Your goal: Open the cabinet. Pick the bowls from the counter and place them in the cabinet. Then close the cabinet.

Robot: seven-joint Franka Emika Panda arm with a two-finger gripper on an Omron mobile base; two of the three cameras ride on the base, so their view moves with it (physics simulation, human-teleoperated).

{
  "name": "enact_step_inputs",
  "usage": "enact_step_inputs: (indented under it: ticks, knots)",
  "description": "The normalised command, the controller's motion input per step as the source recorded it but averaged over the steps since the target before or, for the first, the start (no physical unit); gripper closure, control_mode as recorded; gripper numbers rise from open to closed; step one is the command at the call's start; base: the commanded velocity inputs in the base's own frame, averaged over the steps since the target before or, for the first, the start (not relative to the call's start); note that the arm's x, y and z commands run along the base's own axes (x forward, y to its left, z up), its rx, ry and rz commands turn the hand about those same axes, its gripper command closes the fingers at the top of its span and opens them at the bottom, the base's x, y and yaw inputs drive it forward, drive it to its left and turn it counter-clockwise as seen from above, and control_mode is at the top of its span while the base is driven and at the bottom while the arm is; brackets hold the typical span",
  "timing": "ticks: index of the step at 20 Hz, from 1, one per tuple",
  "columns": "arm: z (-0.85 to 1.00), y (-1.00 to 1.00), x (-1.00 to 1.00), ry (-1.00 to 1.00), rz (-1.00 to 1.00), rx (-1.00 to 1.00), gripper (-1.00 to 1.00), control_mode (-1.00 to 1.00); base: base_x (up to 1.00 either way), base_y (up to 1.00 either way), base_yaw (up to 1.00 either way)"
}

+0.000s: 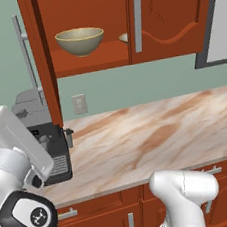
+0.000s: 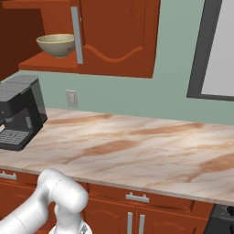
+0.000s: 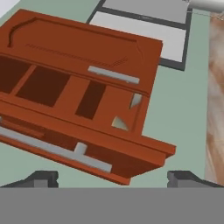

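We count two bowls, both inside the cabinet (image 1: 165,23). The deep bowl (image 1: 80,41) stands upright on the lower shelf in the open left half. Of the second bowl (image 1: 124,37) we see a pale sliver just past the edge of the closed right door, on the same shelf; the door covers the rest of it, so we cannot make out its shape. From the right base view we see one bowl, the deep one (image 2: 56,45), partly behind the long silver bar handle of the right door.

The cabinet has two doors. The left door (image 1: 47,68) stands swung outward, edge-on to us in the left base view, with its silver handle (image 1: 26,53) on the far side. The right door is shut against the frame.

The counter (image 1: 158,135) carries one black coffee machine (image 2: 18,112) at its left end. One wall outlet (image 1: 79,104) sits on the green wall above the counter. A dark-framed window (image 2: 215,50) is cut off at the right edge.

In the hand view the cabinet (image 3: 83,94) appears rolled sideways, and two pale slivers in its open part may be the bowls, though they are too small to tell. The gripper (image 3: 113,177) has its two dark fingertips far apart, with nothing between them.
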Motion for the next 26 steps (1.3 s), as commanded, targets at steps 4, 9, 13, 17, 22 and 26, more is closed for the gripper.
enact_step_inputs:
  ticks: [4, 9, 13, 17, 22, 26]
  knots:
    - [-0.09, 0.02, 0.47, 0.0, 0.0, 0.04, -1.0, -1.0, 0.0, 0.0, 0.0]
    - [-0.15, 0.0, 0.47, 0.0, 0.0, 0.04, -1.0, -1.0, 0.0, 0.0, 0.0]
    - [-0.16, 0.0, 0.42, 0.0, 0.0, 0.06, -1.0, -1.0, 0.0, 0.0, 0.0]
    - [-0.17, 0.0, 0.41, 0.0, 0.0, 0.08, -1.0, -1.0, 0.0, 0.0, 0.0]
    - [-0.19, 0.0, 0.43, 0.0, 0.0, 0.08, -1.0, -1.0, 0.0, 0.0, 0.0]
    - [-0.14, 0.0, 0.33, 0.0, 0.0, 0.09, -1.0, -1.0, 0.0, 0.0, 0.0]
